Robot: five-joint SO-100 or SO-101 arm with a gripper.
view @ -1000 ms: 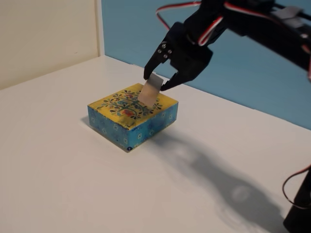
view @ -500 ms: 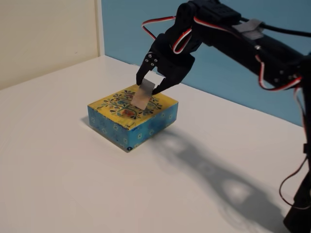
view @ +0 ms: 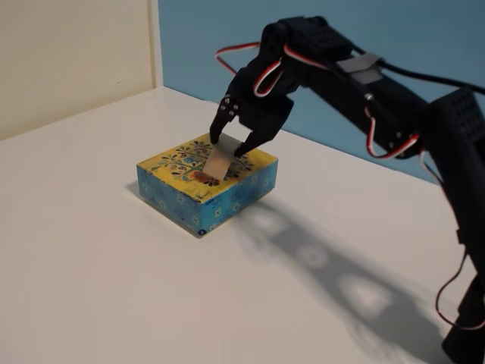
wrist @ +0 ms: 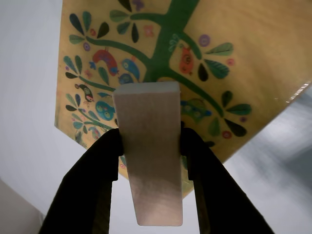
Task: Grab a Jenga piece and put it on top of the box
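Note:
The box (view: 189,193) lies on the white table, yellow tree-patterned top up, blue sides below. My black gripper (view: 229,147) hangs over its top, shut on the Jenga piece (view: 219,161), a pale wooden block held tilted with its lower end at or just above the box top. In the wrist view the Jenga piece (wrist: 150,146) runs up the middle between the two black fingers (wrist: 100,170), which clamp its long sides. The box (wrist: 253,58) fills the background behind it, tree and bird pattern showing. Whether block and box touch I cannot tell.
The white table (view: 91,273) spreads out around the box. A cream wall (view: 68,53) stands at the back left and a blue wall (view: 394,30) behind the arm. The arm's base and wires (view: 466,318) sit at the right edge.
The gripper has carried the block left and down, from above the box's right part to low over the middle of its top. The arm has stretched further into view.

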